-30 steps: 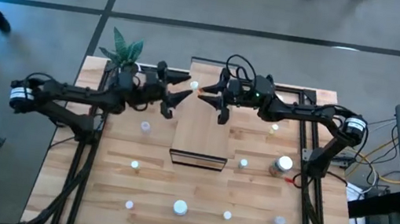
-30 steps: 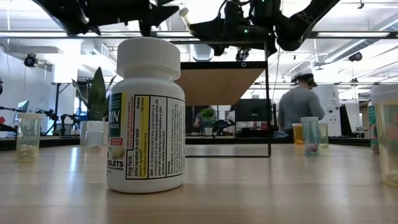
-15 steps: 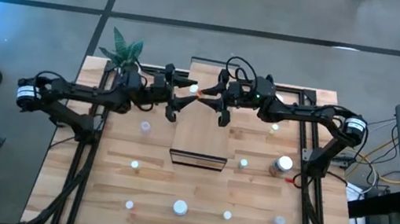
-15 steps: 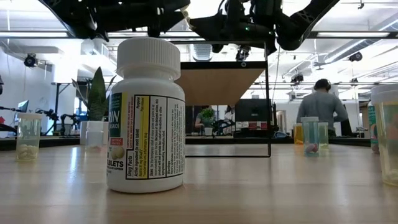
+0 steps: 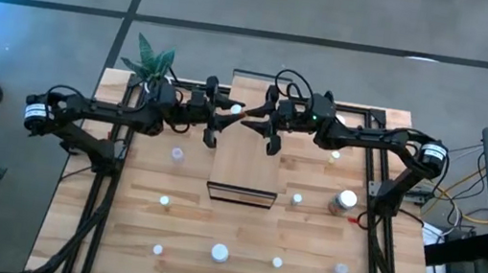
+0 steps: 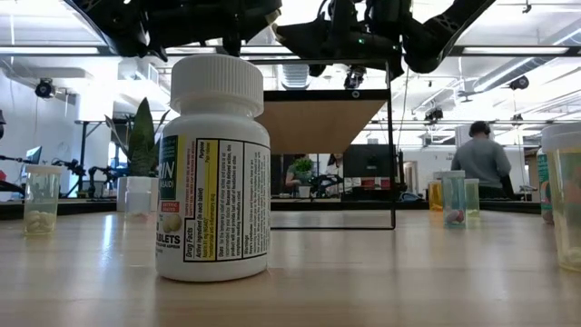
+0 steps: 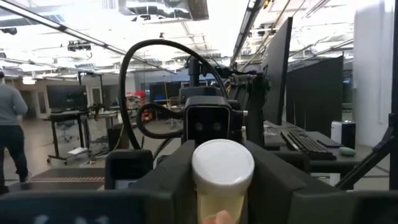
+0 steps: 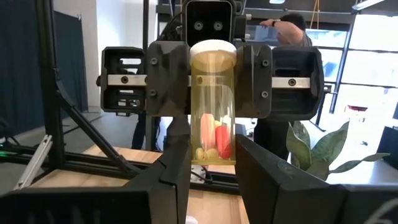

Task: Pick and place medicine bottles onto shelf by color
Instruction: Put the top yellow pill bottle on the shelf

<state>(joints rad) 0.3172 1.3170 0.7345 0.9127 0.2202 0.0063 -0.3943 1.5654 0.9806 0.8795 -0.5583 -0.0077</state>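
A clear yellow medicine bottle [image 8: 212,106] with a white cap and pink and red pills inside hangs upright above the far end of the shelf [image 5: 245,161], a long box with a light wood top and black frame. My right gripper [image 5: 248,120] reaches it from the table's right and is shut on its lower end. My left gripper [image 5: 225,116] faces it from the table's left and is shut on its upper part. The left wrist view shows the white cap [image 7: 222,163] between the left fingers. My left gripper pinches the bottle's upper body just below the cap [image 8: 212,78] between its two fingers [image 8: 169,81]. It comes nearly level from the table's left. The bottle stands upright, clear of the shelf. My right gripper pinches the bottle's lower end [image 8: 214,155] between the free ends of its fingers [image 8: 180,177]. It comes nearly level from the table's right. The bottle stands upright above them, cap up.
Several small bottles stand scattered on the slatted table, among them ones at the left [image 5: 177,155], the near middle [image 5: 220,252] and a wider jar at the right [image 5: 345,201]. A potted plant [image 5: 151,63] stands at the far left corner. A large white bottle [image 6: 214,168] fills the low view.
My left gripper has gone a little toward the table's right, up to the bottle in the right gripper, and has shut its wide-open fingers on the bottle's upper part. My right gripper and the bottle have kept still.
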